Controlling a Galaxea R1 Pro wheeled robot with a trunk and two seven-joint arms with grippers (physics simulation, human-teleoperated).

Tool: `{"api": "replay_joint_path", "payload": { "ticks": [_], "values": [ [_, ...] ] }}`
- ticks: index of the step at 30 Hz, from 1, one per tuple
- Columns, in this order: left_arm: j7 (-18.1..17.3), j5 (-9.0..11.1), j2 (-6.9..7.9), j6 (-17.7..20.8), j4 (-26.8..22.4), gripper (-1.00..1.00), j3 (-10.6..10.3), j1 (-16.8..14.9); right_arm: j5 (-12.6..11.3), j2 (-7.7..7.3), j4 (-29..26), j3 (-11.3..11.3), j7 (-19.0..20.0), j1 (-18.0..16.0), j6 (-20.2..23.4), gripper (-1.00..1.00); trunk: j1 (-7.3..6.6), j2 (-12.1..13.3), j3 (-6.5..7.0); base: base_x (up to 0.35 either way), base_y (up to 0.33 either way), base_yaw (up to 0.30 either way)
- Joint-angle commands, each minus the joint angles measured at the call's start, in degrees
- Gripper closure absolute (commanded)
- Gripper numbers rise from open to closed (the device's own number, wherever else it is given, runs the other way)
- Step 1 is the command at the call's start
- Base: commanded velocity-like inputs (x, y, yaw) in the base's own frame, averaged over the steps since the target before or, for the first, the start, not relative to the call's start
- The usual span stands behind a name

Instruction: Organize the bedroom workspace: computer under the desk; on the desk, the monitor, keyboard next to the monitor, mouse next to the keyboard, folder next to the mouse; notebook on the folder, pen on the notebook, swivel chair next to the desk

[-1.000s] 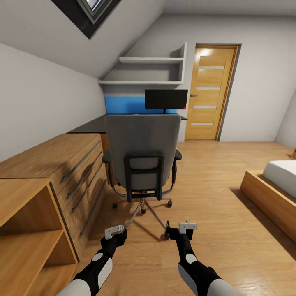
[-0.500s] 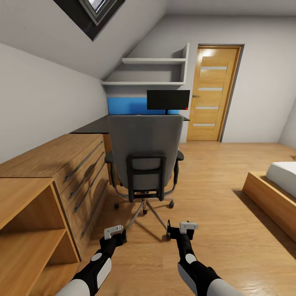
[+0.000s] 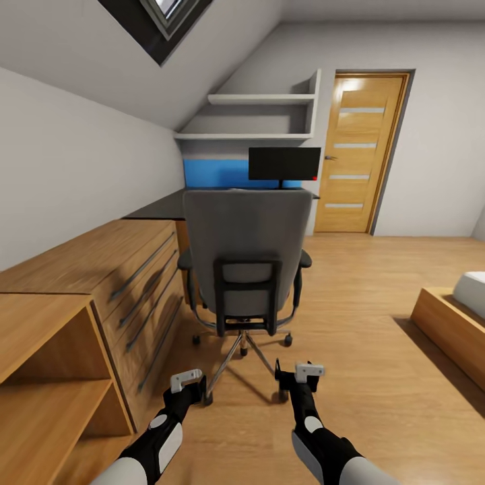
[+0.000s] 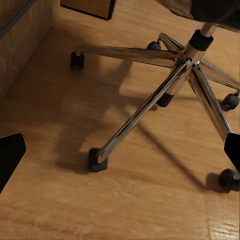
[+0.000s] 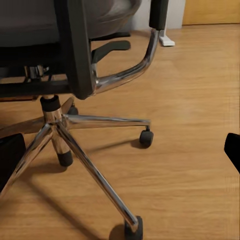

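Grey-backed swivel chair (image 3: 246, 259) is sitting with its back to the robot, just in front of the desk (image 3: 162, 204), with one monitor (image 3: 284, 164) showing on the desk behind it; on casters it is likely rolling easily but bulky, so pushing the stiff backrest frame looks safest. Left gripper (image 3: 186, 382) and right gripper (image 3: 299, 374) are both hanging released, holding nothing, near the chrome base. Counting: one chair, one monitor, two grippers.

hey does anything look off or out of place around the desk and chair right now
Nothing looks spilled, tipped or damaged. The swivel chair stands upright on its chrome base with its back toward the camera, hiding much of the desk. The monitor stands upright on the desk. Whatever lies on the seat is hidden.
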Motion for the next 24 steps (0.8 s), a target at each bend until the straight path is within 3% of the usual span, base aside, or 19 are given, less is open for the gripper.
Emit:
{"api": "replay_joint_path", "payload": {
  "ticks": [1, 15, 24],
  "values": [
    [-0.1, 0.0, -0.03, -0.2, 0.0, -1.00, 0.2, 0.0, -0.3, -0.03, 0.0, 0.5, -0.4, -0.1, -0.2, -1.00, 0.02, 0.0, -0.06, 0.286, 0.000, 0.004],
    [-0.2, -0.1, -0.22, -0.2, 0.1, -1.00, 0.1, 0.0, -0.3, 0.22, 0.1, 0.7, 0.0, -0.1, -0.3, -1.00, 0.02, 0.0, -0.06, 0.166, -0.003, 0.001],
    [-0.2, -0.1, -0.36, -0.1, 0.0, -1.00, -0.3, 0.0, 0.0, 0.40, 0.2, 2.4, 0.4, 0.0, -0.4, -1.00, 0.02, 0.0, -0.06, 0.052, -0.152, 0.000]
  ]
}}
